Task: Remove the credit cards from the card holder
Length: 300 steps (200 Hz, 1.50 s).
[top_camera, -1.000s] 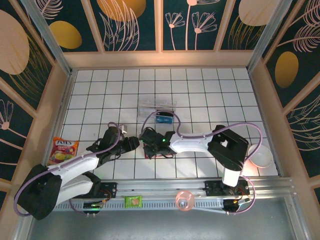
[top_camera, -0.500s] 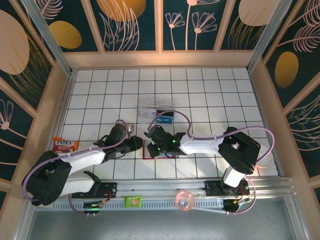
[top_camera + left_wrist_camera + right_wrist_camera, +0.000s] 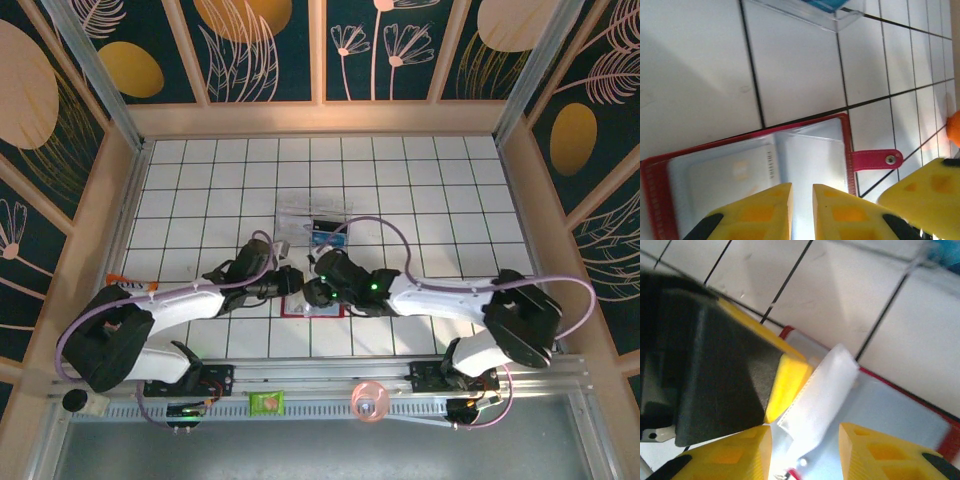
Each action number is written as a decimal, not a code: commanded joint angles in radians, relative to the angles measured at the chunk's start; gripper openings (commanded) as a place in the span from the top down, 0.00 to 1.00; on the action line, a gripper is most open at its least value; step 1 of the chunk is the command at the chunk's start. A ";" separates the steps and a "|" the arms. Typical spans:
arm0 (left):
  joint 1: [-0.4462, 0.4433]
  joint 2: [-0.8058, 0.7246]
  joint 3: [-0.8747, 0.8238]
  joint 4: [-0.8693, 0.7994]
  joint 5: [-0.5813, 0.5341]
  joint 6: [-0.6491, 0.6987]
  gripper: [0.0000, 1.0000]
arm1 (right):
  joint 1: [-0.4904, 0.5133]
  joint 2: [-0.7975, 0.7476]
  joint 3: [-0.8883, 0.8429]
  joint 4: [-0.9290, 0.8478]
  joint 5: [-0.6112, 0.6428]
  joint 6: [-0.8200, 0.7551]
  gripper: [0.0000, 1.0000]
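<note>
Card holder [image 3: 740, 170] lies open on tiles [image 3: 790, 75] between both grippers, near edge cut off behind fingers. Left gripper [image 3: 801, 192] jaws nearly together over sleeve; cannot tell whether pinching. Right gripper [image 3: 805, 440] spread; blurred pale sleeve [image 3: 820, 390], possibly card, stands between.

- From above, the card holder [image 3: 296, 311] lies mostly under the left gripper [image 3: 288, 285] and the right gripper [image 3: 320, 293]. Just its red near edge and part of its pale pockets show.
- In the left wrist view the bottom edge cuts off the card holder's near part. Whether the left fingers [image 3: 762, 212] pinch a sleeve is hidden.
- The print on the card [image 3: 735, 172] in its sleeve is too faint to read.
- Beyond the card holder, the clear plastic box [image 3: 840, 15] is cut off by the top edge.
- The right wrist view is blurred. A pale sheet [image 3: 822, 387] stands up from the card holder, and I cannot tell whether it is a card or a sleeve.
- Well left of the card holder, the left arm [image 3: 170, 305] hides most of a snack packet [image 3: 113, 282].
</note>
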 commanded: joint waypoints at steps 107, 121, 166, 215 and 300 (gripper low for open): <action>-0.189 0.318 0.229 -0.066 0.169 0.073 0.82 | -0.062 -0.233 -0.090 -0.111 0.261 0.137 0.67; -0.189 0.285 0.224 -0.045 0.166 0.072 0.81 | -0.068 -0.233 -0.091 -0.113 0.258 0.136 0.67; -0.188 0.031 0.194 -0.102 -0.040 0.102 0.62 | -0.098 -0.208 -0.086 -0.095 0.171 0.123 0.67; -0.116 -0.138 0.081 -0.230 -0.260 0.064 0.71 | -0.090 -0.044 -0.021 -0.040 -0.137 0.017 0.78; -0.039 -0.108 -0.055 -0.151 -0.227 0.036 0.73 | -0.041 0.100 -0.078 -0.138 -0.159 0.101 0.91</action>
